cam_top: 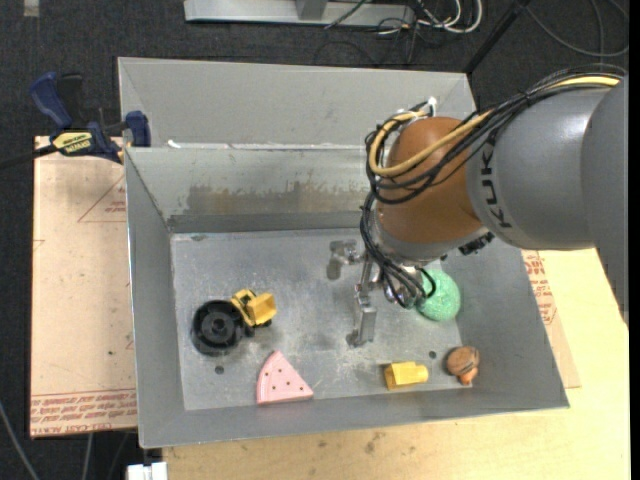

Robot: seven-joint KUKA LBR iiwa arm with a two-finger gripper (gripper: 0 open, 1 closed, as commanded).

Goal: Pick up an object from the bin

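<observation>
**Fingers spread, nothing held**

Camera view: the metal fingers [363, 324] of the gripper [352, 293] stand apart over bare floor in mid-bin [150, 268], with nothing between them. A green ball [445, 301] lies just beside them, toward the arm. A yellow block [405, 374], a brown lump [462, 363] and a pink wedge [282, 379] lie near the front wall. A black wheel [215, 327] lies well apart.

The gripper [358, 303] hangs over the middle of the bin [150, 268]. A ball [441, 299] lies just to its right in the view. In front of it, toward the near wall, sit a block [405, 374] and, further right, a lump [462, 363]. Well to its left a toy truck [255, 308] rests against a ring [215, 327], with a wedge [282, 380] nearer the front.
</observation>
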